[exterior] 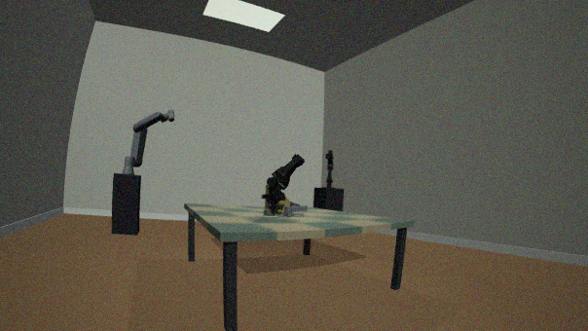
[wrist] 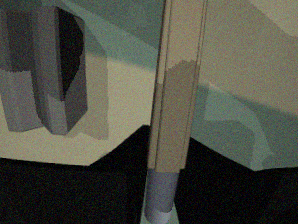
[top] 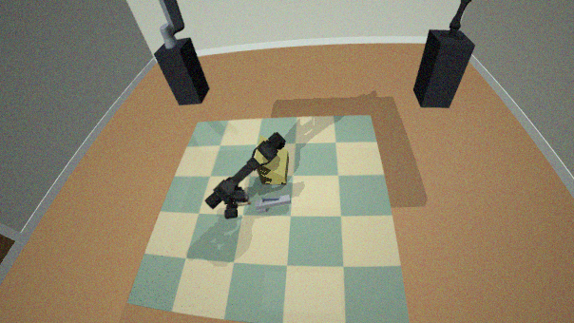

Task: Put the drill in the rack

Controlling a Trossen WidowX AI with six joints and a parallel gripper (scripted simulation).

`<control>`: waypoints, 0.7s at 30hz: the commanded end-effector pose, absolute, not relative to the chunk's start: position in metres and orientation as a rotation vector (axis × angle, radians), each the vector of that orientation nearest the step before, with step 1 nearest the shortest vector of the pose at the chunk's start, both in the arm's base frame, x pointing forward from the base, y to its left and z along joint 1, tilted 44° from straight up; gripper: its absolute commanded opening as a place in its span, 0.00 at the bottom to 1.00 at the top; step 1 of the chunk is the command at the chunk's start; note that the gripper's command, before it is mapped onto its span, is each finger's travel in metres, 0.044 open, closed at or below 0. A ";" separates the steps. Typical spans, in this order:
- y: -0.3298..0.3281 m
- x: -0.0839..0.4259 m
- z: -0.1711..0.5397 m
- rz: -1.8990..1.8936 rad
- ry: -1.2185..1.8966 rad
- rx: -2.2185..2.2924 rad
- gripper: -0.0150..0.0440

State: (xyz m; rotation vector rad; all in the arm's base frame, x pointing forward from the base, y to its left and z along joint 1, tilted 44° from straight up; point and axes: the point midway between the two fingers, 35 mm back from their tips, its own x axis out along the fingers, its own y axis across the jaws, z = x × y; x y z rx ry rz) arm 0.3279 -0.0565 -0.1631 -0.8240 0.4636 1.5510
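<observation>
No readable text, label, brand, number or sign anywhere, whether on the checkered green-and-cream square table top (top: 315, 240) (exterior: 312, 228), on the tall black box-shaped pedestals (top: 182, 73) (exterior: 127, 204), or on the long tan grooved bar (wrist: 175, 100) seen close up.
</observation>
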 end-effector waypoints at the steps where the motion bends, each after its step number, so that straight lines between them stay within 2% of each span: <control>1: -0.059 0.328 -0.161 1.550 0.465 -0.831 0.25; 21: -0.063 0.329 -0.158 1.549 0.466 -0.831 0.25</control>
